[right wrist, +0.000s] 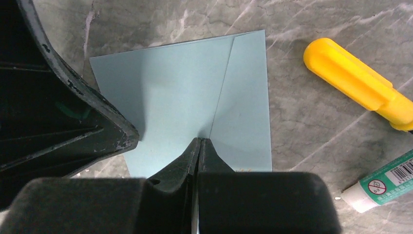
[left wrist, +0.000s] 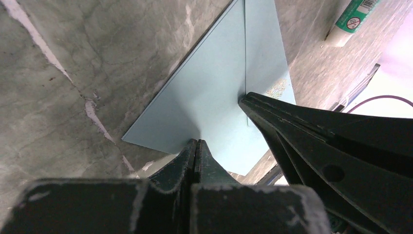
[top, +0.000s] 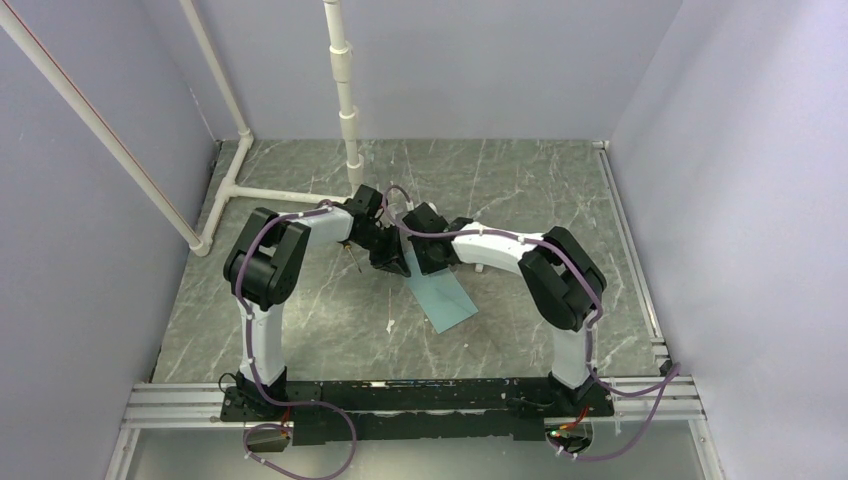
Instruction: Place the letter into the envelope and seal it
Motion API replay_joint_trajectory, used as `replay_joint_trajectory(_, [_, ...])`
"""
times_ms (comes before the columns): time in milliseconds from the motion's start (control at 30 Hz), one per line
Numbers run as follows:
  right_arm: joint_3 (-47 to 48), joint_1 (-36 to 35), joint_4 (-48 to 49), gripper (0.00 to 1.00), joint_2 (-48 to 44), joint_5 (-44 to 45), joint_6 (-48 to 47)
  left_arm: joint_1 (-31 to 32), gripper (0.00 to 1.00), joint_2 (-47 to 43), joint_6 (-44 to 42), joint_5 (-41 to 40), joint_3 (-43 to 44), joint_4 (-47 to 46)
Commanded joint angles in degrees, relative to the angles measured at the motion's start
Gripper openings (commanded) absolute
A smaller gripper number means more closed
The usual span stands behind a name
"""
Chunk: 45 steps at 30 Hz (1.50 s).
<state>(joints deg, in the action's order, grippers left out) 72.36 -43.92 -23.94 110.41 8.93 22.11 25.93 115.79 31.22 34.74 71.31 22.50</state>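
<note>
Envelope (top: 445,300) lies flat on the tabletop (top: 320,330) between our arms. Left claw (left wrist: 196,143) and right claw (right wrist: 199,141) are both clenched on nothing, tips resting by its flap seam. We should press along that seam evenly, without dragging the paper.

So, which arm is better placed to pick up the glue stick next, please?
Probably the right: the glue stick lies close beside the right gripper, but across the envelope from the left gripper.

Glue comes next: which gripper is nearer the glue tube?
Right. The right gripper, its tip over the envelope, has the glue tube off to its side; the left gripper, also over the envelope, sits beyond the right one, away from the tube.
</note>
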Motion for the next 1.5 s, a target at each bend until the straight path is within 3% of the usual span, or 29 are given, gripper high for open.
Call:
replay_joint_trajectory(0, [-0.6,-0.5,-2.0,0.02,-0.6,0.2,1.2,-0.6,0.02,2.1,-0.5,-3.5,-0.9,2.4])
replay_joint_trajectory(467, [-6.1,-0.6,-5.8,0.01,-5.9,-0.7,3.9,-1.0,0.03,2.7,-0.5,-3.2,-0.6,2.6])
replay_joint_trajectory(767, [-7.7,-2.8,-3.5,0.01,-4.7,-6.4,-0.1,-1.1,0.02,2.9,-0.4,-2.9,-0.5,2.5])
replay_joint_trajectory(1067, [-8.7,-3.7,-7.9,0.00,-2.6,-2.3,2.5,-1.5,0.02,2.8,-0.5,-3.0,-0.7,2.5])
replay_joint_trajectory(1467, [-9.7,-3.7,-10.0,0.04,-12.5,-4.7,2.3,-1.9,0.02,3.7,-0.6,-2.6,0.4,3.2])
